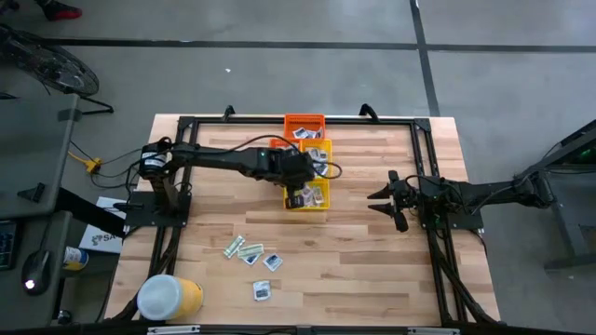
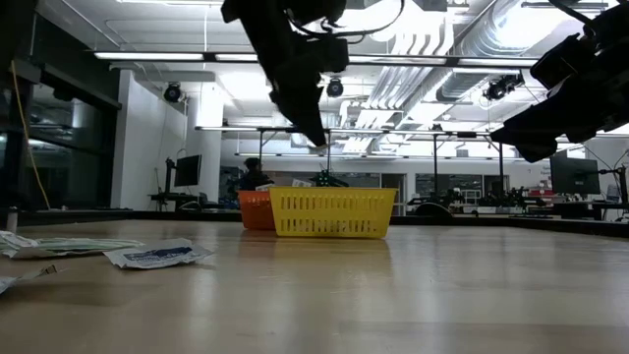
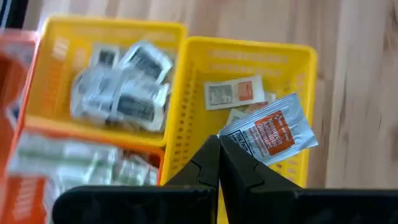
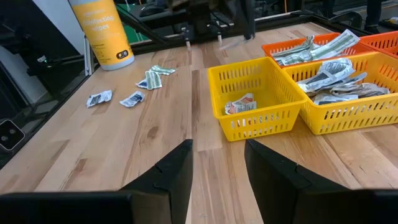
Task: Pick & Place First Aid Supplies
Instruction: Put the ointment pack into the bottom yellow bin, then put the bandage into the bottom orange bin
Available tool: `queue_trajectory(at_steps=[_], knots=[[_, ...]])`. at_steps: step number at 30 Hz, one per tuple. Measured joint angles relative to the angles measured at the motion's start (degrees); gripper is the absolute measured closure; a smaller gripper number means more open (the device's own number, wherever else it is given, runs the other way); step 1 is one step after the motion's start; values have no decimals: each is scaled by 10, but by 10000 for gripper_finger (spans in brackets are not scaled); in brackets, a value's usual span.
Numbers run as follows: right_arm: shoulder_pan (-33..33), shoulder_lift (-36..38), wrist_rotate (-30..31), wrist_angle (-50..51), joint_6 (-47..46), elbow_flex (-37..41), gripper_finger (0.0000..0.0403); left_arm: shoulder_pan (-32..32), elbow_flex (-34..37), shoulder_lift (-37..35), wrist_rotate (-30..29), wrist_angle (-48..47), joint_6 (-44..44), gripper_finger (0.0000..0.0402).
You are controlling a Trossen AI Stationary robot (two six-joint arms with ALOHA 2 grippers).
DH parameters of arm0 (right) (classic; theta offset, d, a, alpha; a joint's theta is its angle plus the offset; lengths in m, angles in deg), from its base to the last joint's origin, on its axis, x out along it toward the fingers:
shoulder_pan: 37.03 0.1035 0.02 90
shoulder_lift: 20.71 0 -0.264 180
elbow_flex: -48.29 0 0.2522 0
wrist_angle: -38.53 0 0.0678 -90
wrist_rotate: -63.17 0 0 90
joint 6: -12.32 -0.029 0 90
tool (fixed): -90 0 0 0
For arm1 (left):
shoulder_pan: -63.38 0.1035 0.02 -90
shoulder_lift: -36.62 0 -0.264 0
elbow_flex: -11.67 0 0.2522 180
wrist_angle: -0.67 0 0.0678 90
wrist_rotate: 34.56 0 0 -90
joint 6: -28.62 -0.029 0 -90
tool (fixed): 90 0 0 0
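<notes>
While I hover over the yellow basket [image 3: 249, 112], my left gripper [image 3: 219, 155] is clamped tight — pinching a white packet [image 3: 270, 130]. My right gripper [image 4: 217, 165] waits, fingers apart, holding nothing.

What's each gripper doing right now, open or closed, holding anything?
Left gripper: shut on an orange-and-white packet above the yellow basket.
Right gripper: open, empty.

A robotics lab or workshop: exposed ceiling ducts [image 2: 432, 69], strip lights [image 2: 167, 56], rows of benches with monitors [image 2: 187, 169] behind the wooden table [image 1: 372, 261], taped concrete floor [image 1: 279, 74].
</notes>
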State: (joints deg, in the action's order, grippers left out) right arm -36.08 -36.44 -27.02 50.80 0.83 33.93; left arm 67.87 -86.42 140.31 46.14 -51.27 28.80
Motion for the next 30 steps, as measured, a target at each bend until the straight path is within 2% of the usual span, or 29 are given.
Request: queue_trajectory(at_steps=[8,13,16,24,27,30], knots=[[0,0,0,1,0,0,263,0,0,41,27,-4,-136,401],[0,-1,0,0,0,0,263,0,0,53,29,0,-161,397],[0,-3,0,0,0,0,263,0,0,53,29,7,-203,369],[0,-5,0,0,0,0,263,0,0,53,25,0,-243,231],[0,-5,0,0,0,0,263,0,0,49,-2,-2,-227,213],[0,-5,0,0,0,0,263,0,0,29,-5,-14,-216,223]])
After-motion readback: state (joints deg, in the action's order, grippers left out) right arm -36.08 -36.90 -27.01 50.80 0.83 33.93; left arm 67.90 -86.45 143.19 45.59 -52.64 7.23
